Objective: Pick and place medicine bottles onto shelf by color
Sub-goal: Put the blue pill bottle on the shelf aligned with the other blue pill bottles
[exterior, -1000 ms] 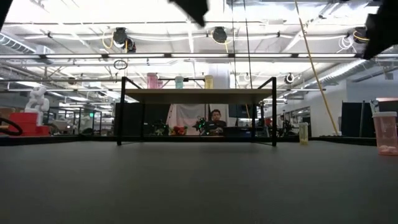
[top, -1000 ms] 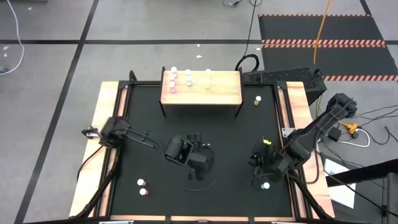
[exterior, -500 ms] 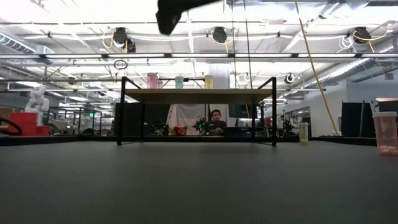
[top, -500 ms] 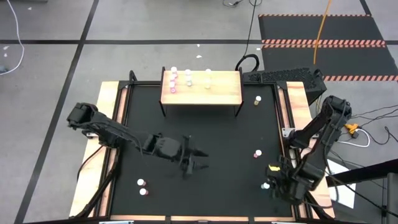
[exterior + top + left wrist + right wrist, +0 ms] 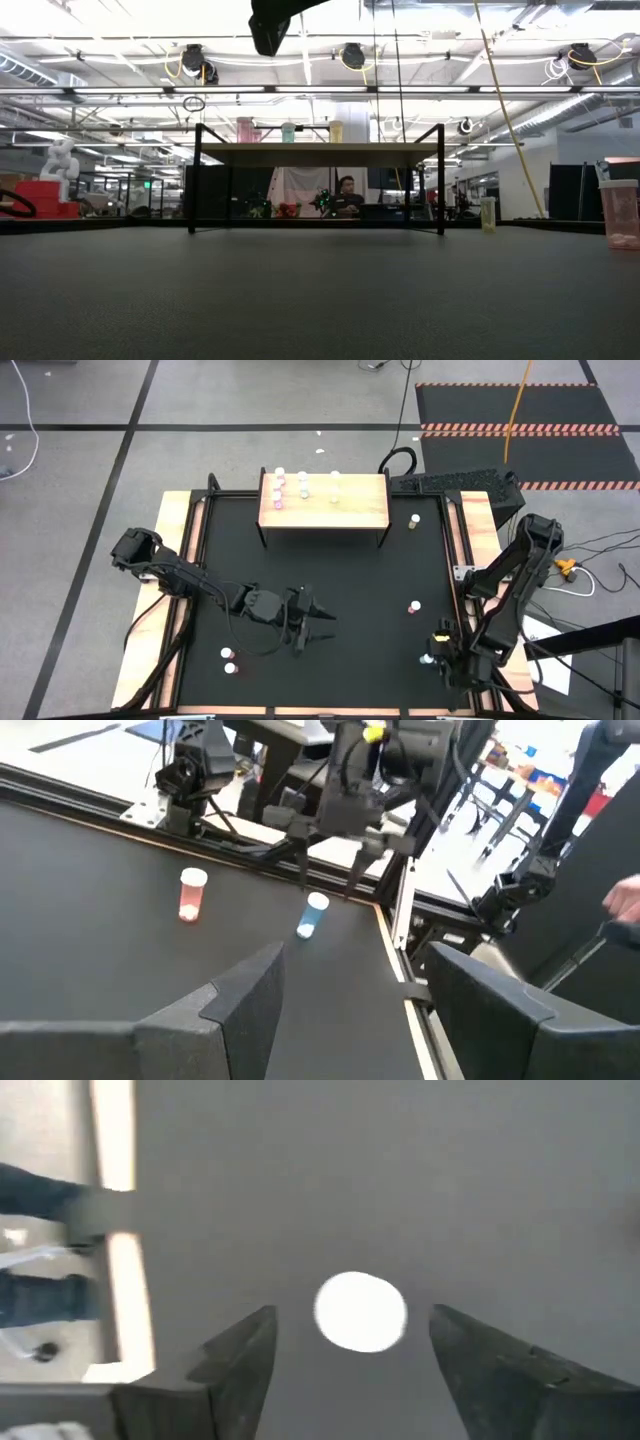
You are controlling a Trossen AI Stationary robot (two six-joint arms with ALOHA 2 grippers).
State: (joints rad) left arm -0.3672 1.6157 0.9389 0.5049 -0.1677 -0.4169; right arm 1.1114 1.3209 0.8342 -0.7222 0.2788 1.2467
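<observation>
1. The right pincer (image 5: pixel 437 658) hangs over the near right corner of the black surface (image 5: pixel 360 590). Its two fingers (image 5: pixel 240 1360) are wide open and hold nothing. A white bottle cap (image 5: pixel 361 1312) sits right between them, seen from above. This is the blue bottle (image 5: pixel 312 914) standing just below the pincer. I think it is about to be picked up.

2. The left pincer (image 5: pixel 312 622) is out over the middle of the surface. It is open too, and it is empty.

3. The shelf (image 5: pixel 340 510) stands at the far side. A few bottles are already on it, from its left end to just past the middle: pink bottles (image 5: pixel 278 490) at the left end, then a pale one (image 5: pixel 303 484), then a yellowish one (image 5: pixel 335 482). The rest of the board is bare.

4. More bottles wait on the surface. A pink bottle (image 5: pixel 414 606) stands near the right edge. A yellow bottle (image 5: pixel 414 520) stands just right of the shelf. Two pink bottles (image 5: pixel 229 661) stand close together at the near left.

5. So the job looks about half done. At least five bottles are left to move.
</observation>
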